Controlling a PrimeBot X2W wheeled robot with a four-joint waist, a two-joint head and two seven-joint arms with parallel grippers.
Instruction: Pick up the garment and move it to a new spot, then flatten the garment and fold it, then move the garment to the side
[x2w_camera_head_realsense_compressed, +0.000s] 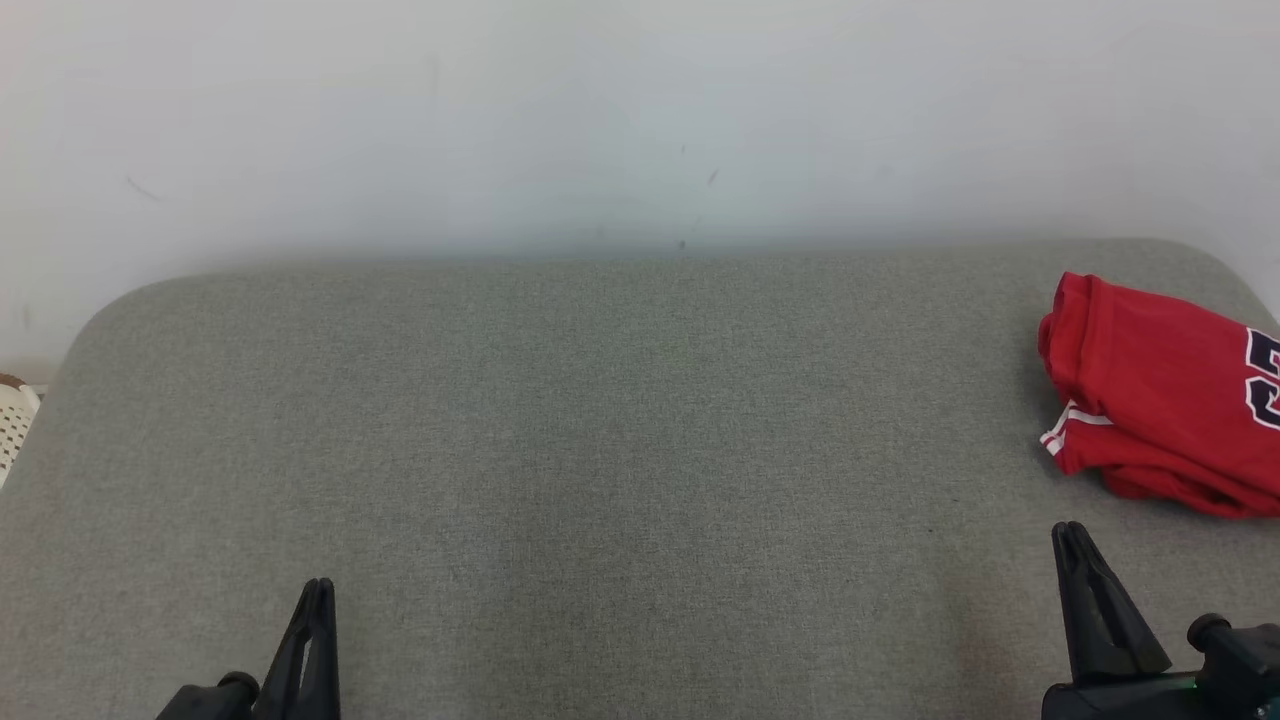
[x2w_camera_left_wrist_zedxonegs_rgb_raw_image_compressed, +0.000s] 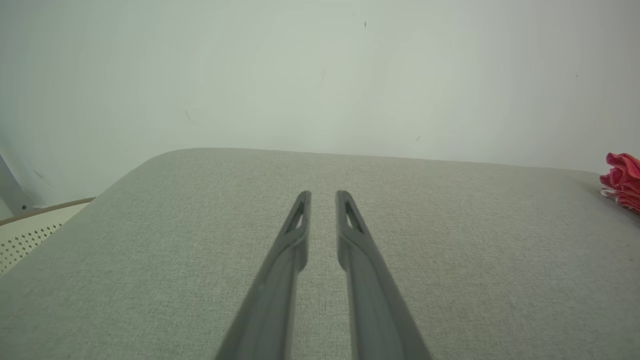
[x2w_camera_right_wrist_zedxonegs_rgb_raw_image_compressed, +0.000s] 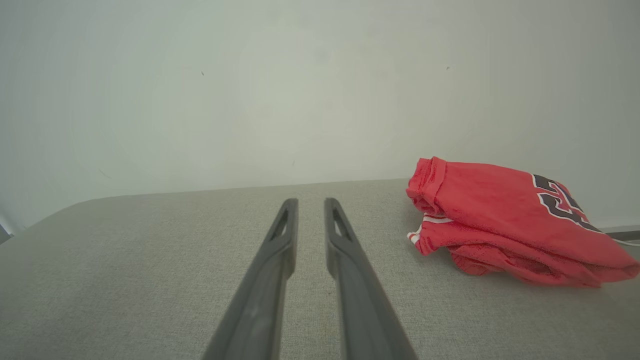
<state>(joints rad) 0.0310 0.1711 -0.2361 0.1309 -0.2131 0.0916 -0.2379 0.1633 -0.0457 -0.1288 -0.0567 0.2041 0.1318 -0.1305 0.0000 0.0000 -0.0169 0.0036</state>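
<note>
Jaws narrowly parted and empty on left gripper (x2w_camera_left_wrist_zedxonegs_rgb_raw_image_compressed: 323, 192) and right gripper (x2w_camera_right_wrist_zedxonegs_rgb_raw_image_compressed: 311, 200), one red garment (x2w_camera_right_wrist_zedxonegs_rgb_raw_image_compressed: 500, 220) on grey surface (x2w_camera_head_realsense_compressed: 600, 450)

You have a grey fabric-covered surface (x2w_camera_head_realsense_compressed: 600, 450) filling the lower two thirds of the head view, with its far corners rounded at upper left and upper right. On it lies a red garment (x2w_camera_head_realsense_compressed: 1150, 390), bunched and loosely folded, at the right edge of the frame near the far right corner. You can see white stripes along one hem and a dark, white-edged number print, cut off by the frame edge. The cloth covering lies flat.
</note>
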